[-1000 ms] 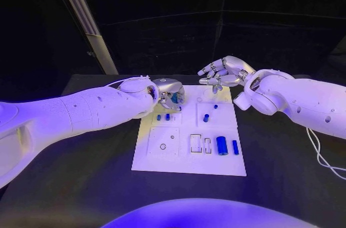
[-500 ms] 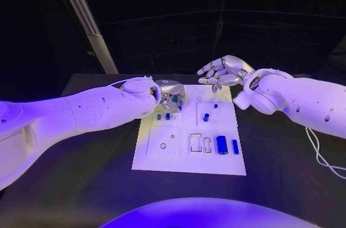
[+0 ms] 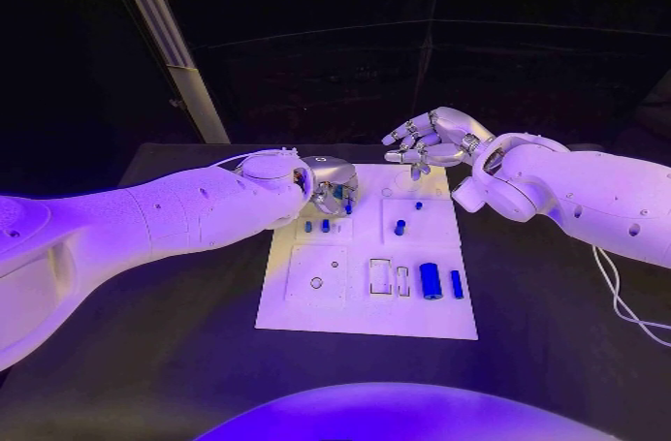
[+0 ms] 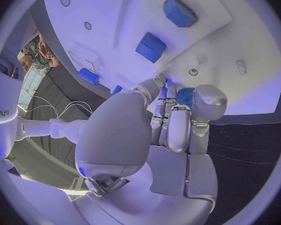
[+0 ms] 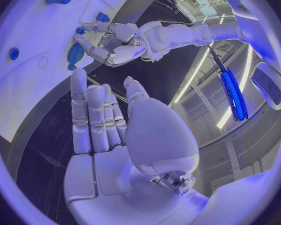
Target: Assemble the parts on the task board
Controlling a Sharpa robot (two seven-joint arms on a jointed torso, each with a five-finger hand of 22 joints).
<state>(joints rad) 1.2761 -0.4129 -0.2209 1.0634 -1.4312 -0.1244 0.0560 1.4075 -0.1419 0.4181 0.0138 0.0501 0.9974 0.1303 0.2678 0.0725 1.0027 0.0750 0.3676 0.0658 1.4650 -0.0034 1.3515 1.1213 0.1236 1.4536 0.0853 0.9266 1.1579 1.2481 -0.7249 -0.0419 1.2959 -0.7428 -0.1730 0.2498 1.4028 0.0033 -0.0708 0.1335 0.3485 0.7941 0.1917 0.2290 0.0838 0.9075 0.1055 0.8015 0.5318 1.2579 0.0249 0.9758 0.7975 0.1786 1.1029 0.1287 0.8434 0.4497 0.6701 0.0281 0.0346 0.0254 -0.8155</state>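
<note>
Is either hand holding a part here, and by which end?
The left hand pinches a blue part in its fingertips; which end cannot be told. The right hand holds nothing.

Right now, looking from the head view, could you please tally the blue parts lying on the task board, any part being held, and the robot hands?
Loose blue parts on the task board: 6
Held blue part, pinched by the left robot hand: 1
Robot hands, counting the right robot hand: 2
Total: 9
</note>
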